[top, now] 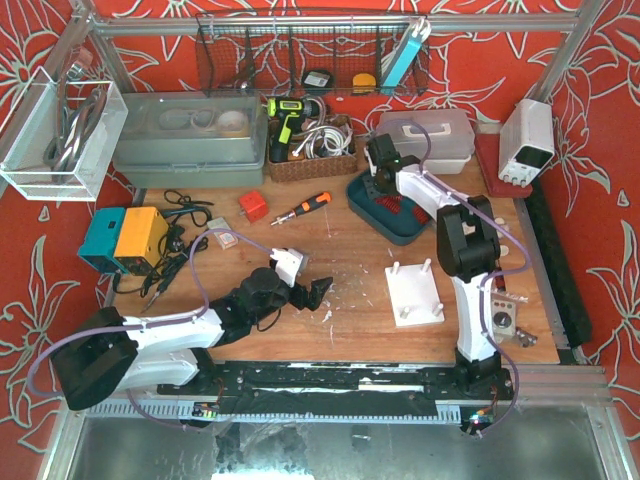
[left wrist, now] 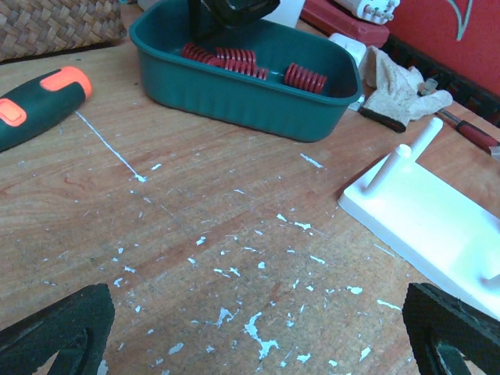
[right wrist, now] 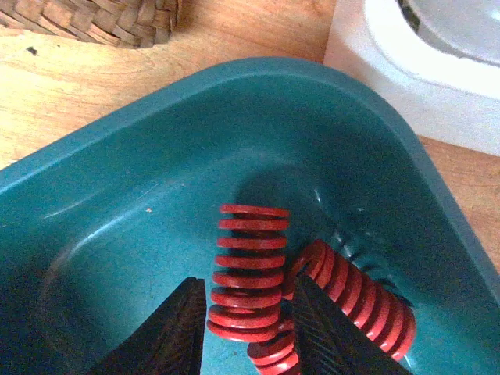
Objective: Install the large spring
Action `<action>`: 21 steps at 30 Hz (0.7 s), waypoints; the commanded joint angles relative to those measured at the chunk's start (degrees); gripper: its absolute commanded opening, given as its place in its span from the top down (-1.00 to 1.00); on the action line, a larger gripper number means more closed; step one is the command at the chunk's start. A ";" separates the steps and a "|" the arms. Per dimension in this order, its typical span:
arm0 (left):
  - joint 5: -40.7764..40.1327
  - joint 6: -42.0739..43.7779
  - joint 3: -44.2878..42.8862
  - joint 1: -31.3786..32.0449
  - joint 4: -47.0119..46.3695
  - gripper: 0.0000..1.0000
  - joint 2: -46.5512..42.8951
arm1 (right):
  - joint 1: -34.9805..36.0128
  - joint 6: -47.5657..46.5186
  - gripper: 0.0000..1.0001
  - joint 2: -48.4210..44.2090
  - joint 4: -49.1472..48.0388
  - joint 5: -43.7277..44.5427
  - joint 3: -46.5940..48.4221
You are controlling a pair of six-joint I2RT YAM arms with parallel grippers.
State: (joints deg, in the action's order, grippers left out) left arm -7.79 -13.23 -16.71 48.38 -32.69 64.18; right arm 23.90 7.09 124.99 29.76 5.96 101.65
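my left gripper (left wrist: 254, 336) lies low over the near left part of the bench (top: 340, 250), fingers spread wide with nothing between them but scuffed, paint-flecked wood. beyond it, toward the far edge, a screwdriver (top: 302, 208) with a black and orange handle lies flat on the wood.

right of the screwdriver, near the far edge and a little right of the middle, sits the teal bin (left wrist: 234, 98), with a wicker basket (top: 310, 160) just behind its far left corner. my right gripper (right wrist: 246, 289) reaches down into this bin. the large spring (right wrist: 250, 266), red, lies on the bin floor with its near end between my two right fingers, one on each side and very close to the coils. i cannot tell whether they are pressing on it or only straddling it. more red springs (right wrist: 359, 297) lie just beside it to the right, one touching it near my right finger.

right of the bin a beige glove (left wrist: 398, 86) lies on the bench. nearer the front edge on the right is the white peg plate (left wrist: 422, 211), flat on the wood, its pegs upright and bare, well apart from the bin.
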 commanded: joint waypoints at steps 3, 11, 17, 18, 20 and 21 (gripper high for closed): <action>-0.21 0.62 -0.17 0.14 -1.04 -1.00 -0.76 | 0.06 3.66 0.28 3.49 3.34 2.87 4.18; -0.12 0.33 0.09 0.12 -1.15 -1.00 -1.31 | 0.07 5.22 0.27 6.62 4.95 4.50 6.98; -0.11 0.23 0.03 0.14 -1.08 -1.00 -1.43 | 0.09 6.21 0.26 9.54 6.10 3.52 9.84; -0.12 0.23 0.02 0.14 -1.07 -1.00 -1.43 | 0.08 6.38 0.24 10.01 6.22 3.33 10.29; -0.12 0.23 0.01 0.14 -1.02 -1.00 -1.43 | 0.09 6.76 0.22 11.14 6.77 3.38 11.42; -0.10 0.25 0.08 0.14 -1.06 -1.00 -1.47 | 0.07 7.00 0.22 11.92 7.42 3.65 12.18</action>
State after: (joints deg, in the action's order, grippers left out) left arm -7.77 -13.26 -16.71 48.38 -32.69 63.72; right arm 23.92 12.58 134.02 33.87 8.91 110.98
